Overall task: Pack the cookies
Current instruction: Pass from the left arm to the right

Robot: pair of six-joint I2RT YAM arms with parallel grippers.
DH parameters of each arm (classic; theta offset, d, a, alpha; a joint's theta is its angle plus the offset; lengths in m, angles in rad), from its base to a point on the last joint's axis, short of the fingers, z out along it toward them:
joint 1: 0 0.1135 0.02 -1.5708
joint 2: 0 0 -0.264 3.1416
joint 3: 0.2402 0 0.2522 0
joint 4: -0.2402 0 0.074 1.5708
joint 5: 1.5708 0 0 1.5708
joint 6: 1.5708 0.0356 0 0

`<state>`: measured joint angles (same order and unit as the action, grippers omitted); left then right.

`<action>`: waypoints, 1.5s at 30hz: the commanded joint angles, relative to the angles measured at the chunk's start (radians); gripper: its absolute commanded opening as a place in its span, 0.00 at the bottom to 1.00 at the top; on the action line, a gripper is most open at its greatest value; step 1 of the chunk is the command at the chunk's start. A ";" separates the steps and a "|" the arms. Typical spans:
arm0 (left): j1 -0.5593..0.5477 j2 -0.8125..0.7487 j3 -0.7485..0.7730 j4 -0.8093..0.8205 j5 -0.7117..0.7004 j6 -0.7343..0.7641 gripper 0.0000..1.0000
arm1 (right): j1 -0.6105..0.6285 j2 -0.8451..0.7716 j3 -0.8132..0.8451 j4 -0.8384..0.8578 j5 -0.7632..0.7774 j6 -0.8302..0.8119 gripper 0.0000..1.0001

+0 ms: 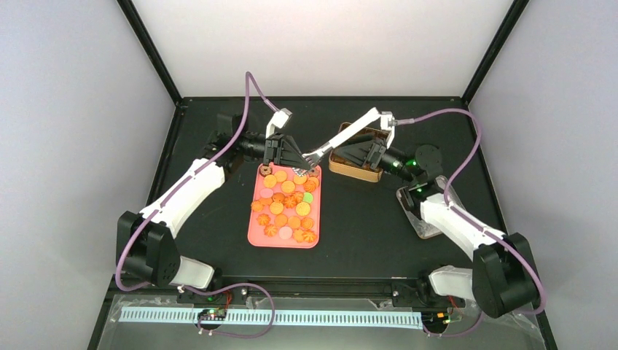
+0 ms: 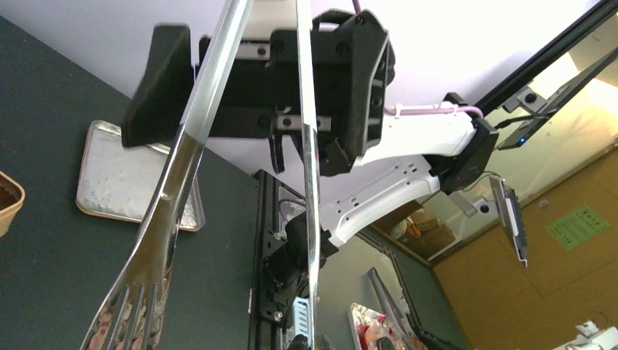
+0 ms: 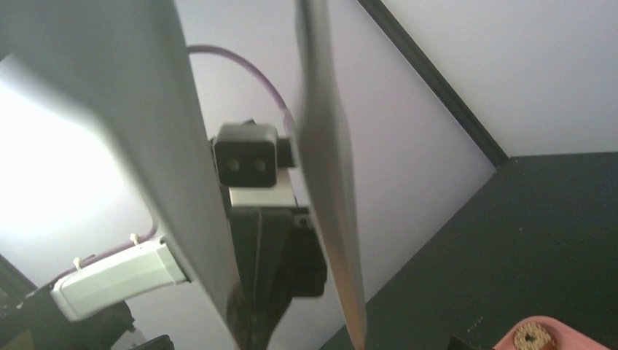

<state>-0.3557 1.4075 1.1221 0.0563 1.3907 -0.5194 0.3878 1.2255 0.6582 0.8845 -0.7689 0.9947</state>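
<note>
The cookies (image 1: 286,208), small orange and yellow rounds with a few pink and green, lie on a pink tray (image 1: 251,237). One dark brown cookie (image 3: 536,337) shows at the tray's corner. Metal tongs (image 1: 346,135) hang in the air, slanting from the right wrist down to the tray's far edge. My right gripper (image 1: 357,151) straddles both tong arms (image 2: 182,168) and holds them. My left gripper (image 1: 300,162) is at the tong tips. Its dark fingertips (image 2: 297,343) sit close together on either side of one tong arm. The tong tips stand apart.
An open brown box (image 1: 356,164) stands just right of the tray's far end, under the right gripper. A flat metal lid (image 1: 430,215) lies at the right, beside the right arm; it also shows in the left wrist view (image 2: 135,175). Black frame posts edge the table.
</note>
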 commanded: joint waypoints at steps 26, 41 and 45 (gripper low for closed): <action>-0.005 0.016 0.082 -0.468 -0.079 0.552 0.01 | -0.012 0.154 0.134 0.052 -0.303 0.083 0.52; -0.011 0.024 0.083 -0.477 -0.133 0.566 0.30 | -0.012 0.045 0.106 -0.022 -0.263 -0.013 0.37; -0.009 0.031 0.122 -0.549 -0.144 0.648 0.59 | -0.013 -0.025 0.105 -0.177 -0.258 -0.128 0.35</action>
<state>-0.3687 1.4223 1.1698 -0.4385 1.2964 0.0288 0.3645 1.2842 0.7662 0.8303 -0.9878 0.9676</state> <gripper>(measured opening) 0.511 0.366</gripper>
